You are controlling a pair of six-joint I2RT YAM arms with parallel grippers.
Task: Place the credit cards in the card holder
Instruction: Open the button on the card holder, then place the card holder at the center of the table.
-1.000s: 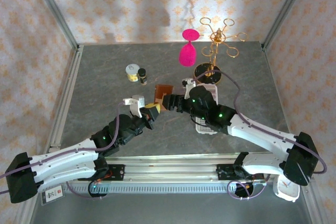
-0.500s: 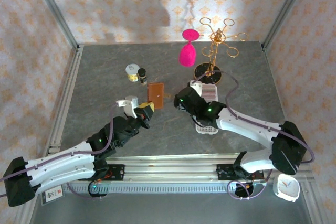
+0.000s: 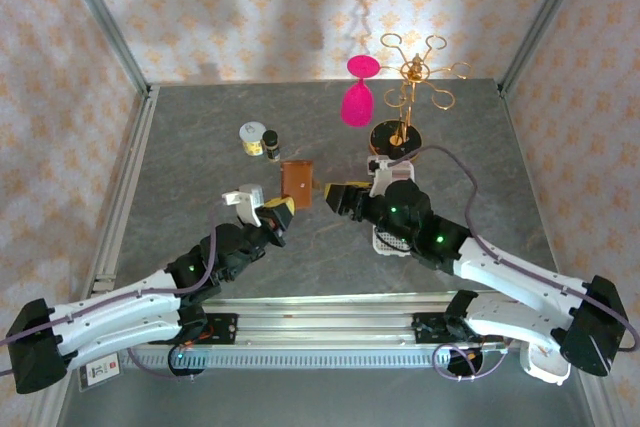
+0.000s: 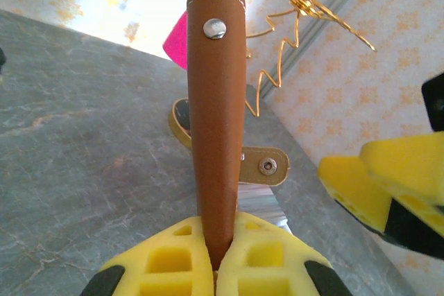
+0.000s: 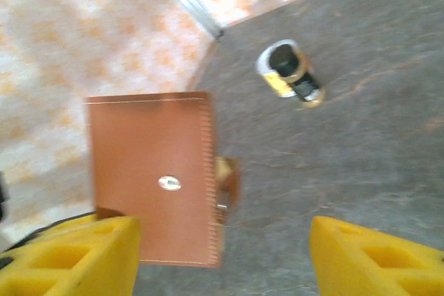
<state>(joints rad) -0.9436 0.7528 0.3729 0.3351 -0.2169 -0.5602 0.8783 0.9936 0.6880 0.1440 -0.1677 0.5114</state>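
Note:
The card holder (image 3: 296, 180), a reddish-brown leather wallet with a snap stud, is held upright above the table. My left gripper (image 3: 277, 210) is shut on its lower edge, and its yellow pads (image 4: 173, 261) pinch the folded wallet (image 4: 216, 102) from both sides. A pale silvery tray edge (image 4: 262, 204) shows behind the wallet just under the strap tab (image 4: 265, 166). My right gripper (image 3: 336, 196) hovers open just right of the wallet without touching it. From the right wrist I see the wallet's face (image 5: 152, 171) near the left finger, with bare table between the fingertips (image 5: 222, 254).
A white perforated tray (image 3: 391, 241) lies partly under my right arm. A pink goblet (image 3: 357, 99) and a gold wire stand (image 3: 408, 97) stand at the back. Two small jars (image 3: 258, 138) sit left of the wallet; I also see the jars (image 5: 288, 71) from the right wrist.
My right gripper has moved a little to the right, jaws a little narrower. The left gripper has shifted the wallet slightly left and straightened it.

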